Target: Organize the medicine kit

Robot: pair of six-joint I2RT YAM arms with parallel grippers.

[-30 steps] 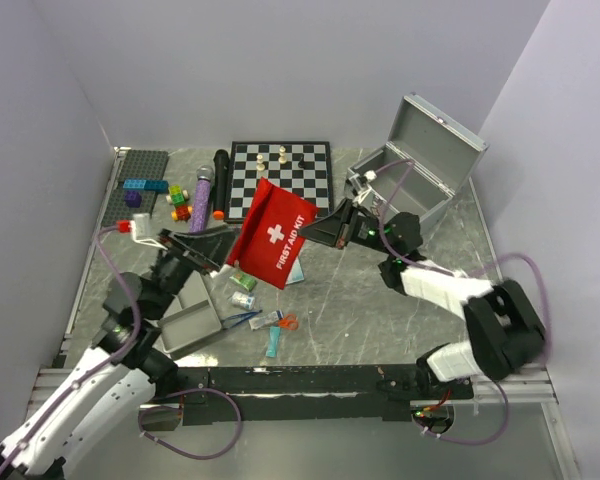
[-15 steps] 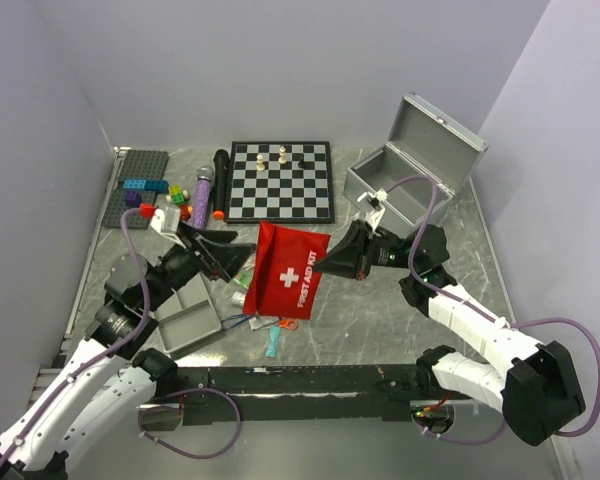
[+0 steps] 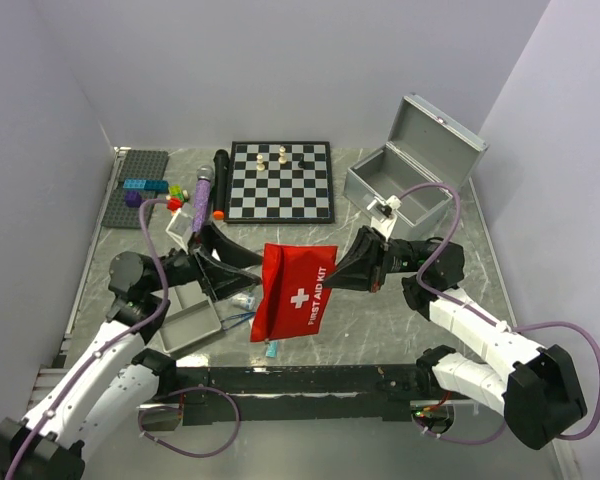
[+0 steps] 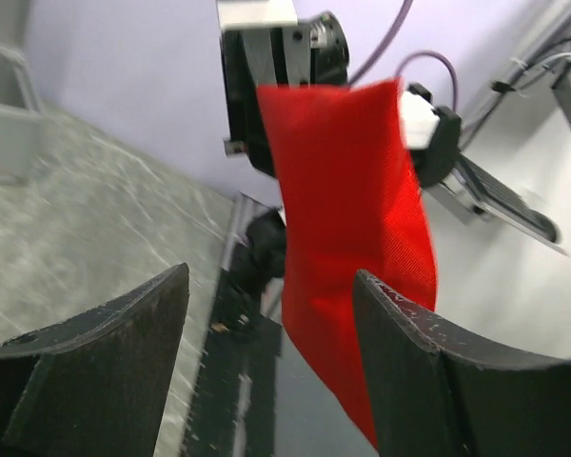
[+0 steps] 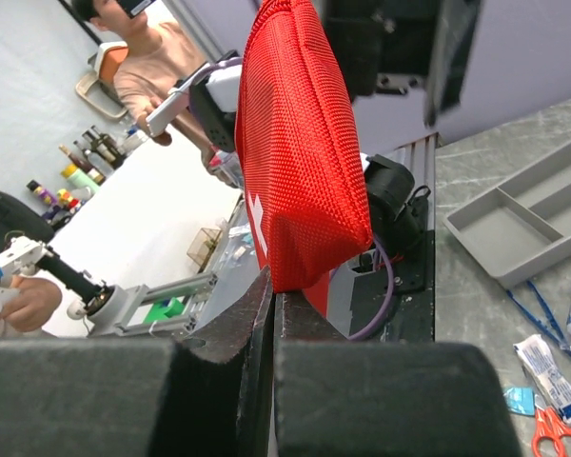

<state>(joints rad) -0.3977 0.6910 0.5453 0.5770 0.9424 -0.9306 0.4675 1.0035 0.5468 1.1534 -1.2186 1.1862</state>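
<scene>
Hanging from the right gripper's (image 3: 338,268) tightly pinched fingers, the red pouch (image 3: 292,292) hides part of the supplies (image 3: 243,300) beneath it. The left gripper (image 3: 252,280) gapes beside it, holding nothing

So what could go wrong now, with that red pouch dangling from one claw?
The right gripper pinches only one edge of the red pouch, so it might slip and drop onto the small supplies below. The left gripper stands open beside the hanging pouch; closing in, it could miss or knock it loose.
</scene>
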